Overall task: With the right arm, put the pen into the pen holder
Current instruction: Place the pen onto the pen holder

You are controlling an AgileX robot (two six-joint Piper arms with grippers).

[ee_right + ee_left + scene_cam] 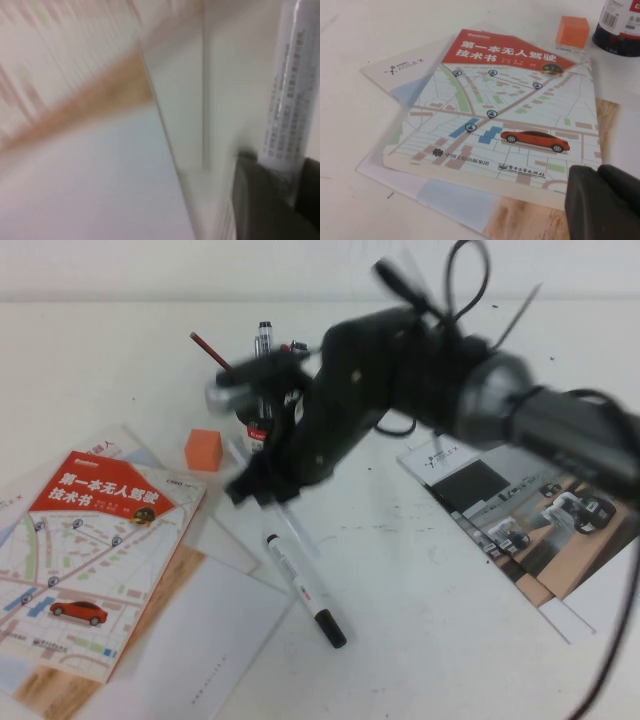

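Observation:
My right gripper hangs low over the table just in front of the pen holder, a black glossy jar with a red-topped white label that holds several pens. The gripper is shut on the pen, a slim white barrel slanting down from the jaws. In the right wrist view the pale pen sits between the dark fingers of the right gripper. My left gripper is shut and empty above the book's near corner; the holder's base shows far off.
A white marker with a black cap lies on the table below the pen. An orange cube sits left of the holder. A red-and-map-covered book lies on papers at the left. Brochures lie at the right.

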